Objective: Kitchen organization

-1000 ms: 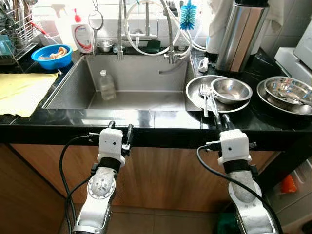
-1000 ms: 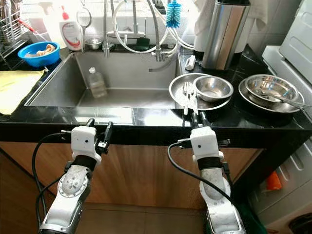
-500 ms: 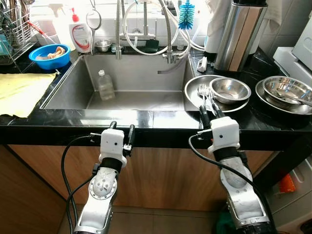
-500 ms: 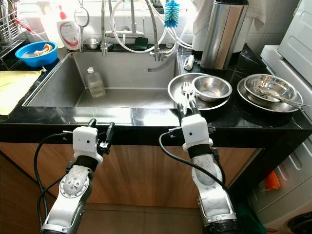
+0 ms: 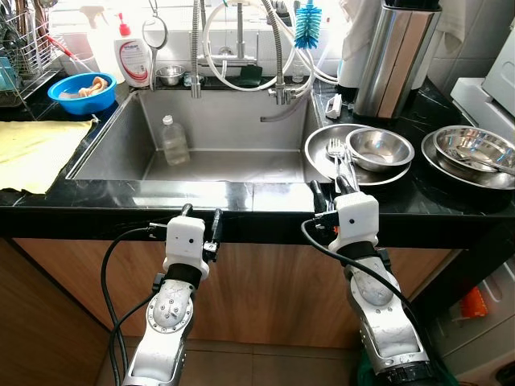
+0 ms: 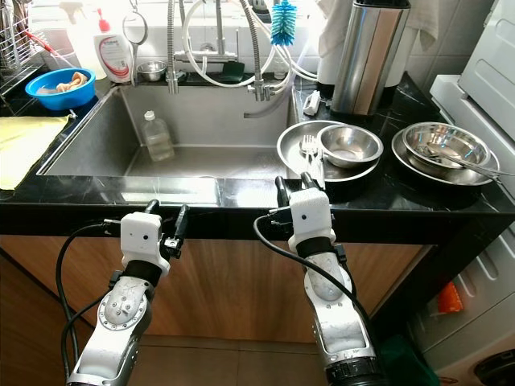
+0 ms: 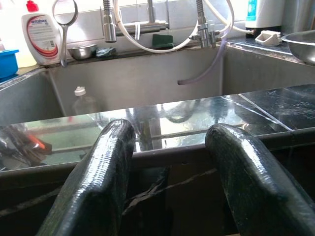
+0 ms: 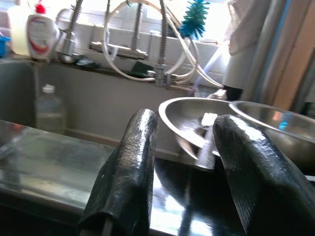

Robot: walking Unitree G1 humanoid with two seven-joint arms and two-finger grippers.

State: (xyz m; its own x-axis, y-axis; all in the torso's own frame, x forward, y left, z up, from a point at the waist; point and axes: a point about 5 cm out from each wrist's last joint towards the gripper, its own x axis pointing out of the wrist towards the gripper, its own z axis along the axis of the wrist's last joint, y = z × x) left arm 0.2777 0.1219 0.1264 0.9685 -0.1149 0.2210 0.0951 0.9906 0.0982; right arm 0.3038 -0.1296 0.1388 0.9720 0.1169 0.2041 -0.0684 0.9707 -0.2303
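While both arms reach up toward the front edge of the black bench (image 5: 241, 197), the scene reads as follows:

Right gripper (image 5: 328, 190): raised to the bench edge, just in front of the steel tray; fingers (image 8: 129, 162) spread, nothing between them.

Left gripper (image 5: 201, 215): at the bench's front edge, below the sink; fingers (image 7: 101, 167) spread and empty.

Steel tray (image 5: 320, 143): round, on the bench just right of the sink — it carries a fork and a small steel bowl.

Fork (image 5: 335, 150): lies on the tray's left part, tines away from the robot, beside the small steel bowl (image 5: 380, 149).

Large steel bowls (image 5: 473, 151): stacked, further right on the bench, a utensil lying across them.

Sink (image 5: 217, 141): set in the bench; a clear plastic bottle (image 5: 175, 141) stands upright in it, near the left side.

Back ledge: soap bottle (image 5: 133, 55) at the left, blue brush (image 5: 308, 26) hanging near the tap hoses.

Left of sink: blue bowl (image 5: 81, 91) behind a yellow cloth (image 5: 36, 151) spread on the bench.

Steel canister (image 5: 396, 56): upright — behind the tray.
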